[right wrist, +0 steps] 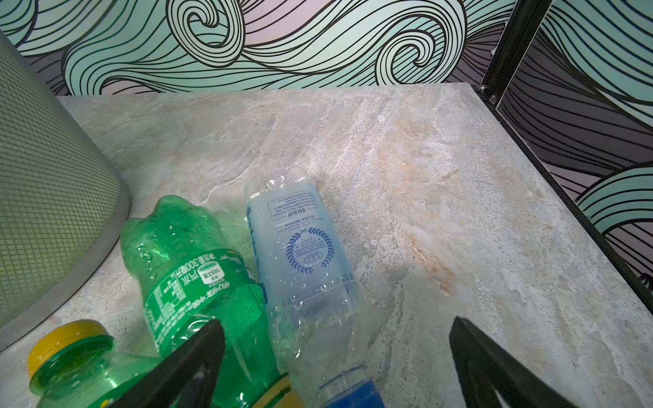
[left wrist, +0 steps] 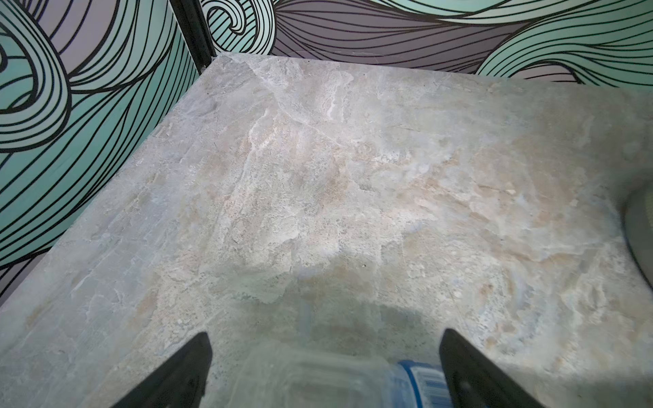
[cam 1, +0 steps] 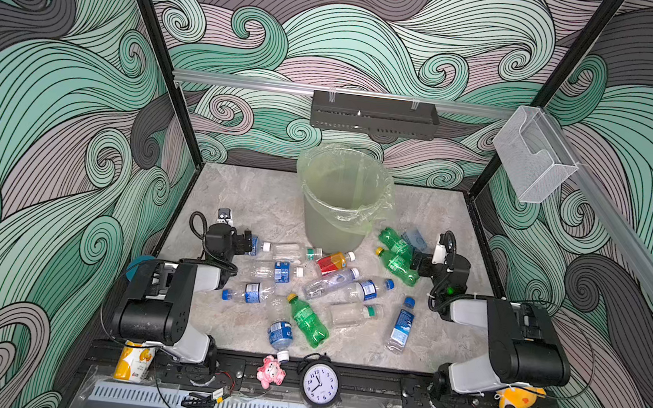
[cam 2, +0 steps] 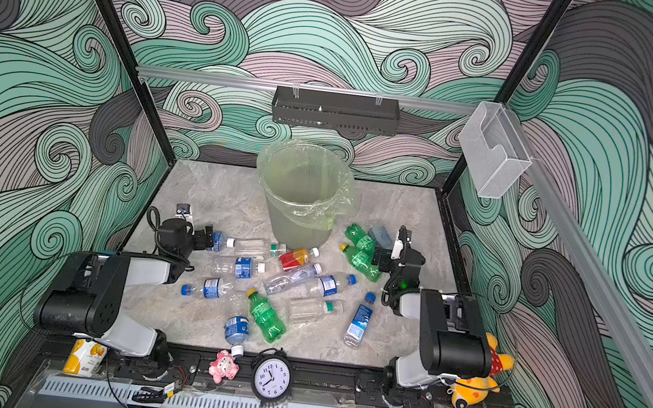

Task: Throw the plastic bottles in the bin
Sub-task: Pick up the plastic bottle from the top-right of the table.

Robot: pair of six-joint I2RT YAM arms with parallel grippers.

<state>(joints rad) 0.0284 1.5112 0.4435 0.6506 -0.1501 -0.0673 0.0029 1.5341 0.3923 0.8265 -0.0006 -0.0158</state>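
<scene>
Fourteen or so plastic bottles (cam 1: 307,320) lie scattered on the marble tabletop (cam 1: 241,199) in front of the bin (cam 1: 330,230), which stands upright towards the back wall with its green-yellow liner folded over the rim. The left gripper (cam 1: 247,242) sits low at the table's left side, jaws spread wide and clamping nothing. In the left wrist view a clear blue-labelled bottle (left wrist: 318,381) lies between its fingers (left wrist: 183,374). The right gripper (cam 1: 415,261) is also wide open and empty, over a pale blue bottle (right wrist: 296,247) just beside two green bottles (right wrist: 187,268) near the bin's base.
</scene>
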